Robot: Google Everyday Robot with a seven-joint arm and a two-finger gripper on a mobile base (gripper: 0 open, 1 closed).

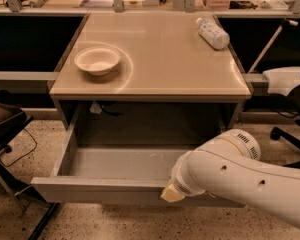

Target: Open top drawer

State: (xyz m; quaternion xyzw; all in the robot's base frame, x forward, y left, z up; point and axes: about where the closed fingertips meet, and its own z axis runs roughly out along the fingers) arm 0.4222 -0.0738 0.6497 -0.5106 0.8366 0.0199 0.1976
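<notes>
A clear plastic bottle (pixel 212 33) is lying on its side at the far right corner of the table (pixel 190 69). Its pale wrapper is carrying print that is too small to read. The items crowding the shelf behind the table are showing no lettering that can be made out either.

The top drawer (pixel 110 163) is standing pulled well out from under the tabletop, its shallow grey interior lying open to view and its flat front panel facing the camera low in the picture. The end effector (pixel 172 194) is sitting at the top edge of that front panel, right of centre, with only a pale yellowish tip showing beneath the wrist. The white robot arm (pixel 240 179) is reaching in from the lower right and covering the drawer's right front corner along with most of the end effector, so how far it is open, and whether it is gripping the panel, cannot be told.

A shallow cream bowl (pixel 97 60) is resting upright on the left side of the table, well apart from the bottle. A dark cable (pixel 107 111) is hanging in the shadowed recess above the drawer.
</notes>
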